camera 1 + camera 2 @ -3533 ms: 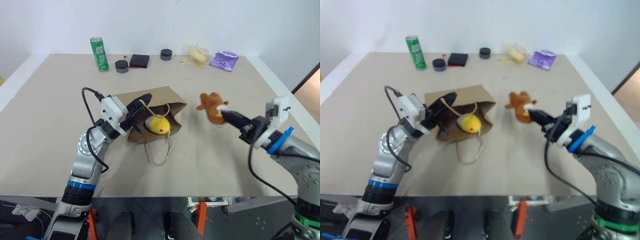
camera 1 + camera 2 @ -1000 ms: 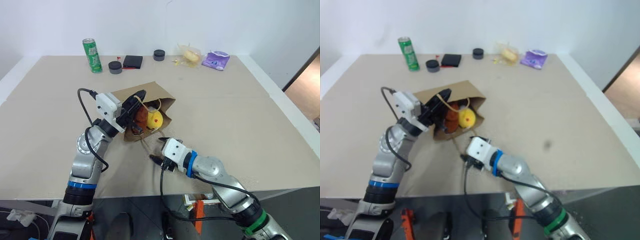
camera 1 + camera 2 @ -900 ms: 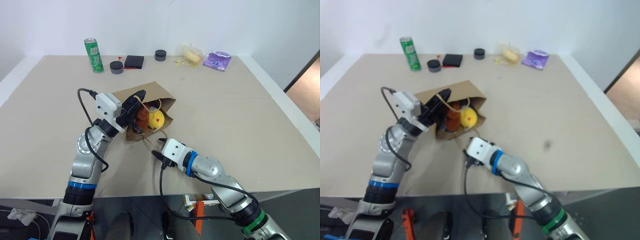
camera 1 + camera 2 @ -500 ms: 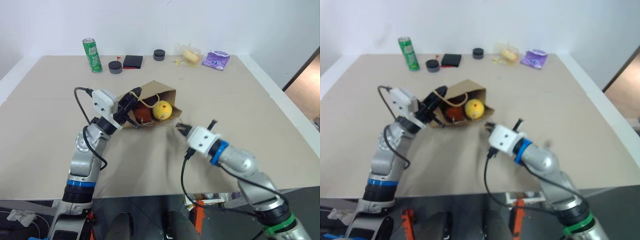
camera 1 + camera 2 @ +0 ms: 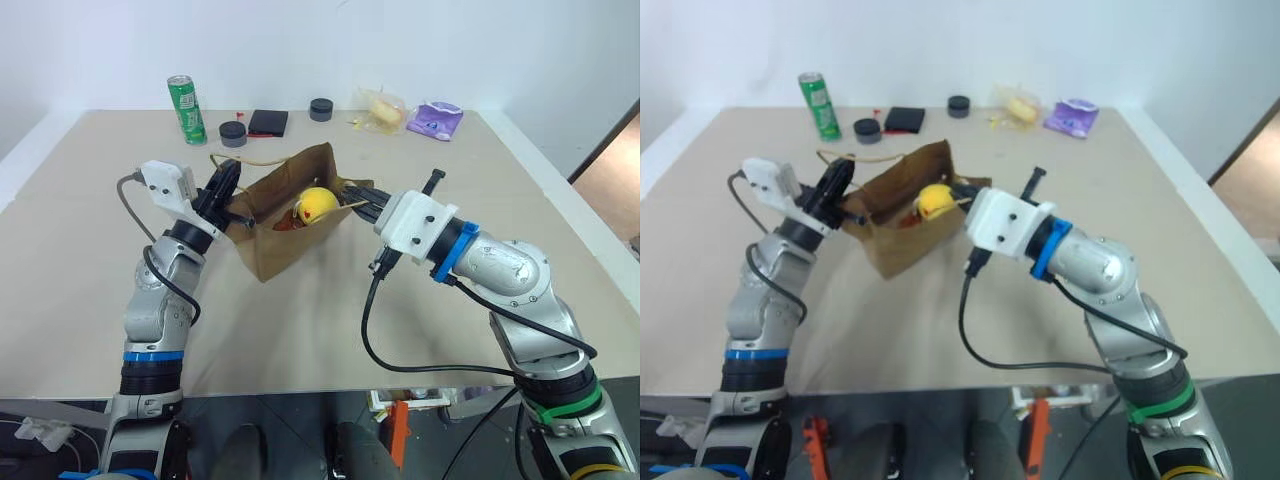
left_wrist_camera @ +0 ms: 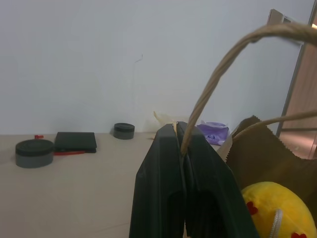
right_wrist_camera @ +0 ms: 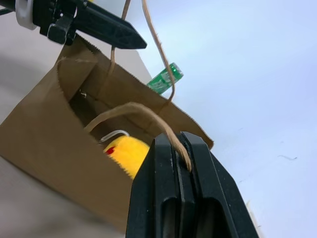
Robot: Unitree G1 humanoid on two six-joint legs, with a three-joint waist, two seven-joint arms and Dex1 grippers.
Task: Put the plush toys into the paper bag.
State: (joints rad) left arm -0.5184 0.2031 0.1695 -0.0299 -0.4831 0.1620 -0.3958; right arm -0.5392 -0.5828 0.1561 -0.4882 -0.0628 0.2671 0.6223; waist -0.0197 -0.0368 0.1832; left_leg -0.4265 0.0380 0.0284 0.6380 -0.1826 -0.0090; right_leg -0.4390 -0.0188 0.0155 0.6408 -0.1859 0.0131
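Holding both plush toys: paper bag

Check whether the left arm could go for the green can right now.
Probably not as things stand: the left gripper is shut on a handle of the paper bag, so its jaws are taken. The green can itself stands unobstructed at the table's far edge.

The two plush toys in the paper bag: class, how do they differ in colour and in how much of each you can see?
The yellow plush toy is bright yellow with red marks and sits high, its rounded top clear above the bag's edge. The brown plush toy is dark reddish brown and lies lower beside it, mostly hidden by the bag's wall. Both are inside the paper bag, which each gripper holds by a handle.
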